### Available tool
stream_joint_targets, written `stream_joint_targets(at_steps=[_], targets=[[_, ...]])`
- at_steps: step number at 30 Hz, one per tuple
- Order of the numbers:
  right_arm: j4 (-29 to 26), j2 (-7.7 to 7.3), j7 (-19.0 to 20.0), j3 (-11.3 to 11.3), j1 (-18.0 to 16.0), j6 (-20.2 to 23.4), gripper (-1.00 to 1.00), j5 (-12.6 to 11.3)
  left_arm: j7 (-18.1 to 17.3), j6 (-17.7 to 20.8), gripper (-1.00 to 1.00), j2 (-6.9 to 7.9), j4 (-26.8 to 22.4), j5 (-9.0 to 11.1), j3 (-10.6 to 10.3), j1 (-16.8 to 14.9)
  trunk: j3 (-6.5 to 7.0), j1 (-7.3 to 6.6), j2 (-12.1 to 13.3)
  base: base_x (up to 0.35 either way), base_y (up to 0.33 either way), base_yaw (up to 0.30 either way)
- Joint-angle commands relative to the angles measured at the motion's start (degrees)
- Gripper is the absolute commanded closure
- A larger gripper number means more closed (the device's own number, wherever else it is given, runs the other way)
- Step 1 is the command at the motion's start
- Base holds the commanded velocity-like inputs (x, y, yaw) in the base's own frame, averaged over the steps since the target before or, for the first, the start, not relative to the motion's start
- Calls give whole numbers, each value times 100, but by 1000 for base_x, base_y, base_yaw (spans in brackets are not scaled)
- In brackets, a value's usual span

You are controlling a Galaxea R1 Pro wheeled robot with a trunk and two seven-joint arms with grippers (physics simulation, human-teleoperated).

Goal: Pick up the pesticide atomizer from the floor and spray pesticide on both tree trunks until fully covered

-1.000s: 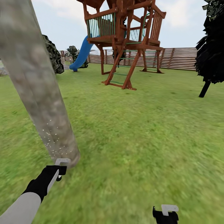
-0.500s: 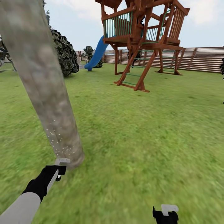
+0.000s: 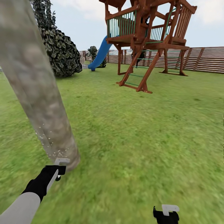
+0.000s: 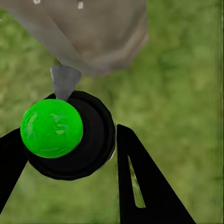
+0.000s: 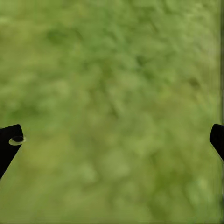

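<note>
A thick pale grey-brown tree trunk [image 3: 40,93] leans up the left of the head view, its base on the lawn. White spray specks [image 3: 49,143] dot its lower part. My left gripper [image 3: 56,172] is shut on the pesticide atomizer [image 3: 61,162], just in front of the trunk's base. In the left wrist view the atomizer [image 4: 70,135] shows a dark round body, a bright green ball and a grey nozzle aimed at the trunk [image 4: 93,37], with the gripper [image 4: 70,154] closed around the body. My right gripper [image 3: 166,214] hangs low over grass, open and empty [image 5: 114,140].
A red-brown wooden play tower [image 3: 146,40] with a blue slide [image 3: 101,56] stands ahead on the lawn. A dark leafy bush [image 3: 60,51] is behind the trunk. A slatted wooden fence [image 3: 202,59] closes the far side. Open grass [image 3: 140,140] lies to the right.
The whole head view has swung left: play tower and bush sit further right in the picture, and the dark tree at the right edge is gone. Both grippers keep their places.
</note>
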Motion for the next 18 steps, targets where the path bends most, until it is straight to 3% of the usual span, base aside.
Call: stream_joint_targets(at_steps=[1, 4, 18], targets=[[0, 0, 0, 0, 0, 0, -100, 0, 3, 0, 100, 0, -5, -4, -1, 0, 0, 0, 0, 9, -269, 0], [0, 12, 0, 0, 0, 0, -100, 0, 11, 0, 100, 5, -8, -4, 5, 0, 0, 0, 0, 25, -271, 75], [0, 31, 9, 0, 0, 0, -100, 0, 135, -5, 100, -5, -17, 31, 8, 0, 0, 0, 0, 125, -269, 276]])
